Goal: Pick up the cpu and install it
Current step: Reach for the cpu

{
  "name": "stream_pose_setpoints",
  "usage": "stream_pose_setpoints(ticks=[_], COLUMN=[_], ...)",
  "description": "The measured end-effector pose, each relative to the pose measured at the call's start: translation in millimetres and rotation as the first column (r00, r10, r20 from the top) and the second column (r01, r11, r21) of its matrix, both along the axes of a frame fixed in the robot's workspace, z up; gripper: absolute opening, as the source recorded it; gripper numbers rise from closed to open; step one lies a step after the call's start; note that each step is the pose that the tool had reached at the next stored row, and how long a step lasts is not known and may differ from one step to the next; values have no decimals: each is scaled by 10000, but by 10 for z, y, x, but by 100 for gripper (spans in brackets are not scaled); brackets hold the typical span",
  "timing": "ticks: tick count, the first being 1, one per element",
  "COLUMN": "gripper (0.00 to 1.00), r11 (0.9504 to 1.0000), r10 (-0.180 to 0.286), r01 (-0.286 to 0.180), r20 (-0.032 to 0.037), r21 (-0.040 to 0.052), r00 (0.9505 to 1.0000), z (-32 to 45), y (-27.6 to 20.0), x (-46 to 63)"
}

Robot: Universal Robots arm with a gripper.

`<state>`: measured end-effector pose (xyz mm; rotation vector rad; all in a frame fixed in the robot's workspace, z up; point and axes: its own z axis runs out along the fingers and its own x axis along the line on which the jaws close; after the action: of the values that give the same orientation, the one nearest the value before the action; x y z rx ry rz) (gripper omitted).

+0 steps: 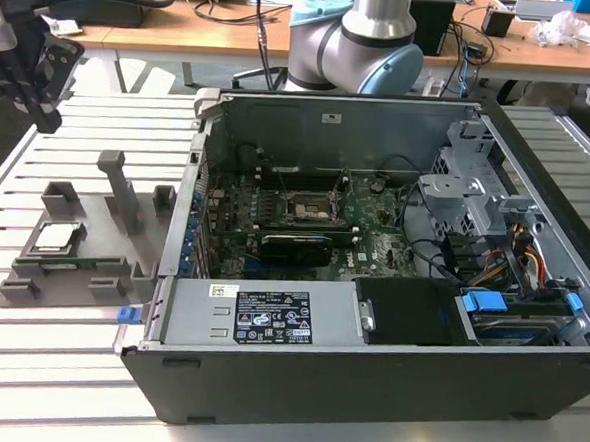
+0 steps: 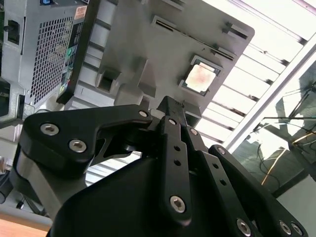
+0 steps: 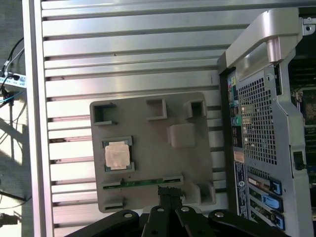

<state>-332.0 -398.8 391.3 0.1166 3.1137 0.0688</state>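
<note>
Nearest the lens in both wrist views, the black gripper (image 2: 170, 106) has its two fingers pressed together with nothing between them. It hangs in the air, well apart from the cpu (image 3: 117, 155) and touching nothing.

That cpu lies flat, silver plate up, in a square recess of the grey holder tray (image 3: 148, 138), close to the tray edge farthest from the computer case (image 1: 365, 386). An upright post (image 1: 122, 185) rises from the tray near the chip's recess, between it and the case, and low blocks ring the tray's border. Directly above the chip the space is open.

The tray rests on a slatted aluminium table (image 1: 66, 367), with bare slats on three sides. Its fourth edge sits just beside the case wall.

Inside the open case, the motherboard socket (image 1: 306, 210) faces up — cables and a drive cage crowd the exterior view's right. A black label with white print (image 1: 259, 317) sits on the case's grey power supply.
</note>
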Motion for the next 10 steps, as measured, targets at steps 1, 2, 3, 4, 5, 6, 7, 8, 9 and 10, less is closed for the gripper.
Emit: stream_pose_setpoints(ticks=[1,2,3,4,5,6,7,8,9,10], gripper=[11,11,11,11,11,11,11,11,11,11], r11=[10000,10000,10000,10000,10000,10000,10000,10000,10000,10000], r10=[0,0,1,1,1,0,2,1,0,2], r01=[0,0,-1,-1,-1,0,-2,-1,0,-2], r20=[0,0,0,0,-1,0,0,0,0,1], r21=[0,0,0,0,0,0,0,0,1,-27], r00=[10000,10000,10000,10000,10000,10000,10000,10000,10000,10000], z=[0,0,-1,-1,-1,-1,-1,-2,-3,-3], y=[0,0,0,0,0,0,0,0,1,12], x=[-9,-19,-30,-47,-57,-65,-74,-96,-119,-142])
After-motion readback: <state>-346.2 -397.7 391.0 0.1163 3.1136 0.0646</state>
